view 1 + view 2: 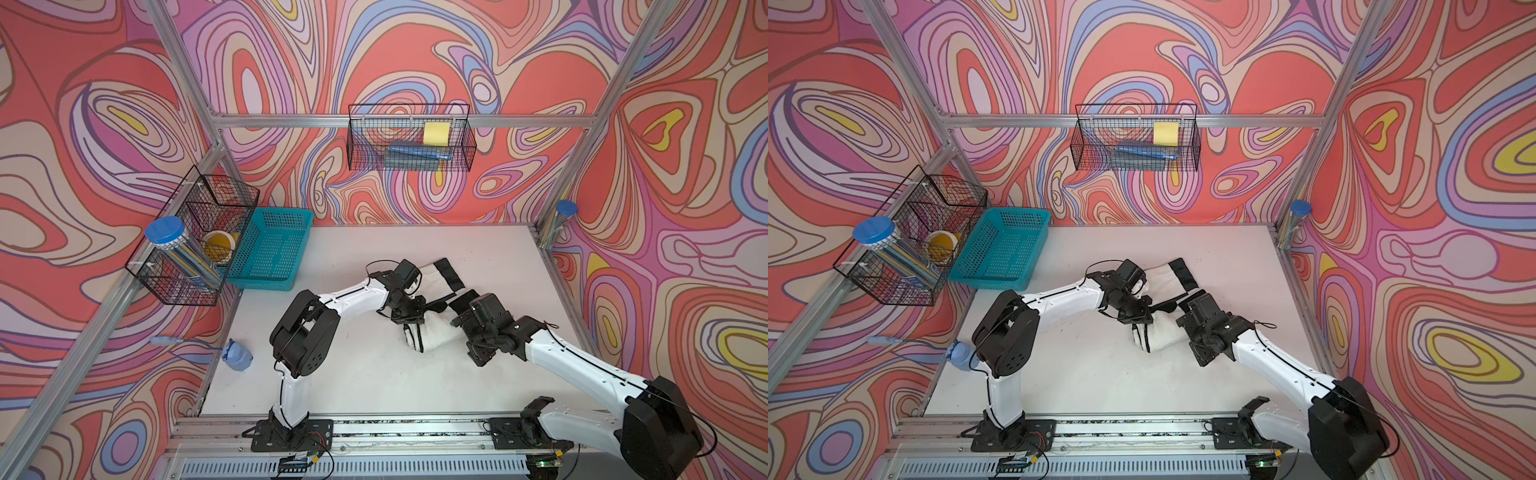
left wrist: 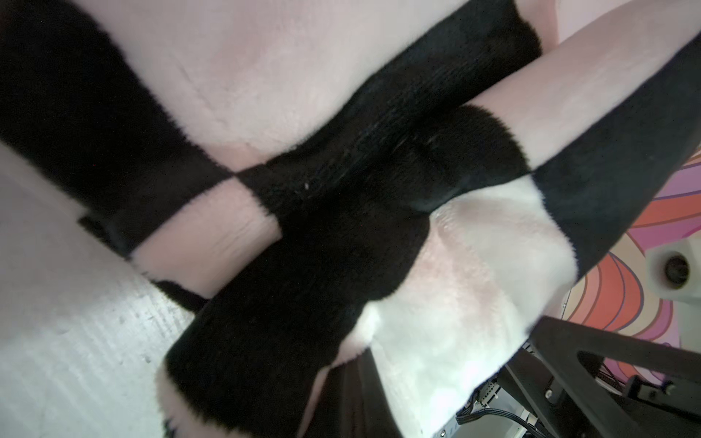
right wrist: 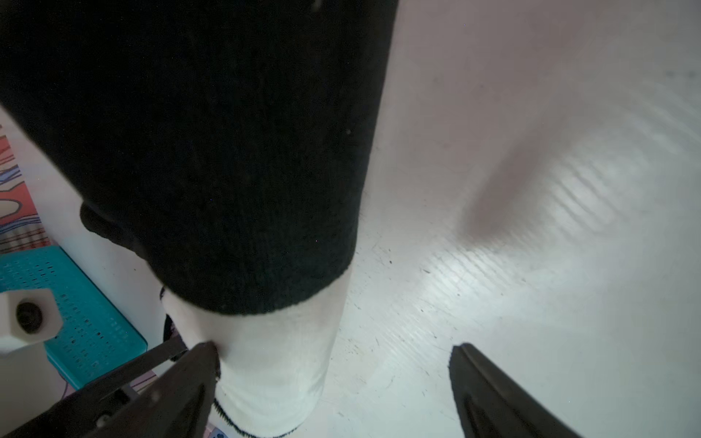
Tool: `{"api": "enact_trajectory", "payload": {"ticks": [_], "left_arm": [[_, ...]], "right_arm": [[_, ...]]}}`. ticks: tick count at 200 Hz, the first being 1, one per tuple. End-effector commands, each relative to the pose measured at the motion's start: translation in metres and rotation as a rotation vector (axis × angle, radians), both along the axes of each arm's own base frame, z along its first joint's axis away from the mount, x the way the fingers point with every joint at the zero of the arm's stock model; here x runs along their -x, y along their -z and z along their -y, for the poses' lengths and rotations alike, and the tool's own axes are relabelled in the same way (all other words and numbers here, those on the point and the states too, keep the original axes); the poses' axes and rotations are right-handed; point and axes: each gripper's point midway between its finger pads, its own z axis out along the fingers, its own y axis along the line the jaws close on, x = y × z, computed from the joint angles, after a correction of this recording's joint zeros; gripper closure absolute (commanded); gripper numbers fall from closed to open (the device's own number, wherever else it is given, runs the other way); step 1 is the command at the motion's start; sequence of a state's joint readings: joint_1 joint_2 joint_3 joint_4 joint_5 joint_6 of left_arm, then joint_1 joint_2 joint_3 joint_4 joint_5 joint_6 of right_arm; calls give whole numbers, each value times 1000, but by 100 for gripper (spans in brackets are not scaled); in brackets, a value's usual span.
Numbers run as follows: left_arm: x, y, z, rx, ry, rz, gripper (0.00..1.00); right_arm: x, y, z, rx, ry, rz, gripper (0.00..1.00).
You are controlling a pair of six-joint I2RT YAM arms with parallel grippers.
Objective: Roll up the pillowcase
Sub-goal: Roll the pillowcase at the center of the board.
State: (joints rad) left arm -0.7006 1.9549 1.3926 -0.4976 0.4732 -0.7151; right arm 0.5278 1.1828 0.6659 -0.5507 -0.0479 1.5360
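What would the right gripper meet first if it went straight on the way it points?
Probably the pillowcase: the open right gripper has one finger against its rolled white end. Beyond the other lies bare table; depth unclear.

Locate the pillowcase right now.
In both top views the pillowcase lies bunched near the middle of the table, between the ends of the left arm and right arm, apart from the teal basket.

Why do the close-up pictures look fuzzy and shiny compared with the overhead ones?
Right wrist view: the pillowcase sits too near the lens, so it is soft and dark; the table carries a streaky glare; the right fingers blur at the edge. Left wrist view: plush fills the frame, mildly soft. Both top views: sharp, evenly lit.
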Motion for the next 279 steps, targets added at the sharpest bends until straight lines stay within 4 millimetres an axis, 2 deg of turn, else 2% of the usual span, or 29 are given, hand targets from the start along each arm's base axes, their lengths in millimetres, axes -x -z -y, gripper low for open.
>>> {"api": "enact_trajectory", "payload": {"ticks": [1,38,62,79,86,100,104,115,136,154,180,202,223,239,255,279], "left_arm": [[-4,16,-7,-42,-27,-28,100],[-4,18,-2,-24,-26,-48,100],[-3,19,4,2,-26,-76,100],[-3,16,6,18,-24,-80,100],[-3,14,6,24,-23,-80,100],[-4,8,6,39,-27,-82,100],[-4,6,5,43,-29,-78,100],[-6,1,3,55,-34,-71,100],[-10,-13,-2,84,-40,-54,100],[-12,-24,-8,73,-24,-11,100],[-8,-19,-14,52,-3,4,100],[-4,-13,-13,61,8,-14,100],[-4,-13,-11,66,18,-19,100],[-3,-13,-9,71,30,-32,100],[-2,-10,-7,71,38,-44,100],[-1,-5,-8,60,41,-50,100]], "right_arm": [[-14,9,-8,-10,46,59,3],[-22,36,-15,15,43,50,6],[-36,42,-19,69,36,62,18],[-44,43,-19,92,51,68,34],[-47,42,-19,103,52,74,48],[-45,39,-14,141,56,48,85],[-44,39,-14,148,51,39,91],[-38,36,-12,165,34,9,100],[-14,31,-4,183,2,-71,100],[19,22,7,189,-30,-160,100],[68,4,27,196,-55,-269,100],[89,-13,36,193,-70,-295,100],[89,-12,27,171,-122,-323,100],[78,-4,15,169,-159,-350,100],[59,-3,3,172,-182,-334,100],[34,-3,-9,185,-244,-341,94]]}}
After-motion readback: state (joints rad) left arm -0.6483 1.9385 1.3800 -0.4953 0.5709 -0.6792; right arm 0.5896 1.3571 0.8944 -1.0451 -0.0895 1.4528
